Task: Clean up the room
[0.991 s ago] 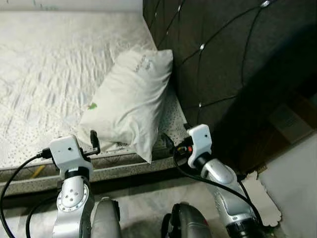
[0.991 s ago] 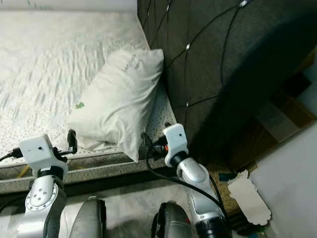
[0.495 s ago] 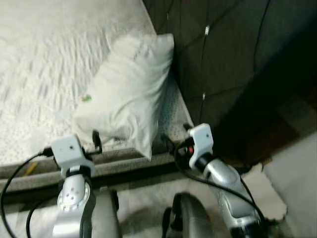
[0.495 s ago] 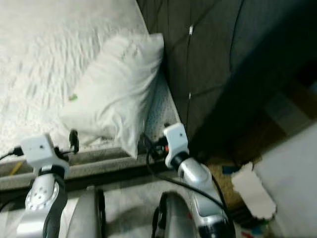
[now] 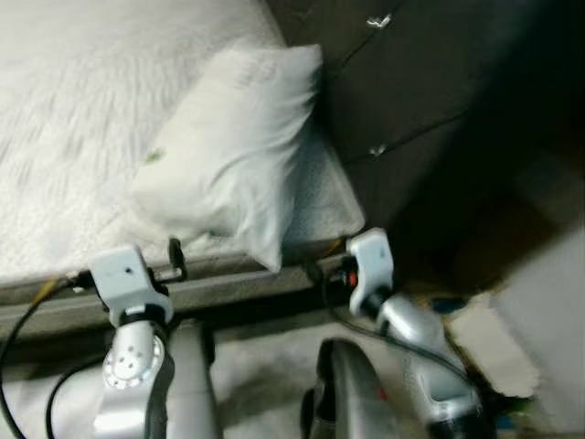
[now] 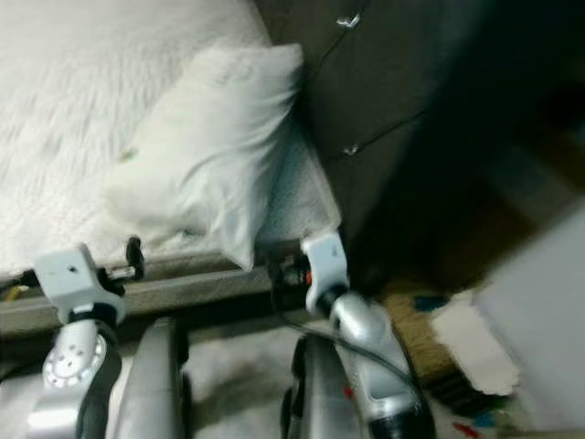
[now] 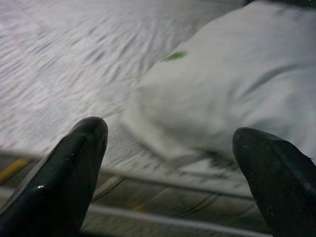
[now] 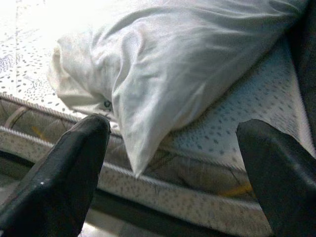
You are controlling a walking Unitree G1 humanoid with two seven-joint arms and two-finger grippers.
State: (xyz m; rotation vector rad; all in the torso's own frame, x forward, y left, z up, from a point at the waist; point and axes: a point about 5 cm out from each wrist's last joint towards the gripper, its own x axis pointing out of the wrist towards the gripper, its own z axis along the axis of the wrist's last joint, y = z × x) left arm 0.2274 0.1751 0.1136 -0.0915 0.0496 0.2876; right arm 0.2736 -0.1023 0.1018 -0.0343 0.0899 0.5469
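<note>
Pillow (image 5: 233, 151) slumped at mattress (image 5: 55, 137) corner by headboard (image 5: 430, 82); approach step; left gripper (image 7: 173, 148) and right gripper (image 8: 173, 143) both spread wide, empty; next, you reach in, pinch pillow.

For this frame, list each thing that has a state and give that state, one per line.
pillow: lying on the mattress, one end against the headboard, a corner hanging over the near edge, not held.
mattress: bare, its patterned white cover showing.
left gripper: jaws open, empty, short of the pillow.
right gripper: jaws open, empty, aimed at the pillow's overhanging corner.
</note>
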